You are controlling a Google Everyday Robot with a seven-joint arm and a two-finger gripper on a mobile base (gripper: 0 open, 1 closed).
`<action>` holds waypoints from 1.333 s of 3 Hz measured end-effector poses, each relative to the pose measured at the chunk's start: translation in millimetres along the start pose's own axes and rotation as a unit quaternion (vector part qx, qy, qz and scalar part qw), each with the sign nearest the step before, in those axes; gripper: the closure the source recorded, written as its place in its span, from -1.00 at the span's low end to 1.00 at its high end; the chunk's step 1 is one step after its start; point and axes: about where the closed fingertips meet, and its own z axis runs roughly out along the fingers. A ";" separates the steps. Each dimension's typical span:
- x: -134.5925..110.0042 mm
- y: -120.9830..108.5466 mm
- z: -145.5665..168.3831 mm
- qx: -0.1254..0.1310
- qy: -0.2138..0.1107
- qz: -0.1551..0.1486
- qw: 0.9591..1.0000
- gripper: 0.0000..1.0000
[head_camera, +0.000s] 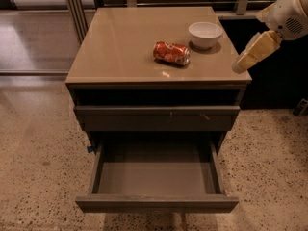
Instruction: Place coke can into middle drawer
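Gripper (243, 61) hangs just off the desk's right edge, carrying nothing, and whether the jaws are open or closed I cannot tell. The coke can (171, 53) lies on its side on the desk (115, 47), just beside the white bowl (205, 34). The smart play is to swing left, square up across the can's narrow body and drop in from the near side, clear of that bowl. The middle drawer (156, 203) stands pulled out below, ready. The desk has a glossy tan top, with speckled terrazzo floor (38, 167) around it and metal posts (74, 6) behind.
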 end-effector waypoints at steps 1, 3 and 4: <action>13.0 1.5 27.9 -0.002 -0.002 0.029 1.000 -1.00; -7.3 -13.7 86.0 -0.012 -0.017 0.014 1.000 -1.00; -20.6 -22.5 108.6 -0.024 -0.019 -0.004 1.000 -1.00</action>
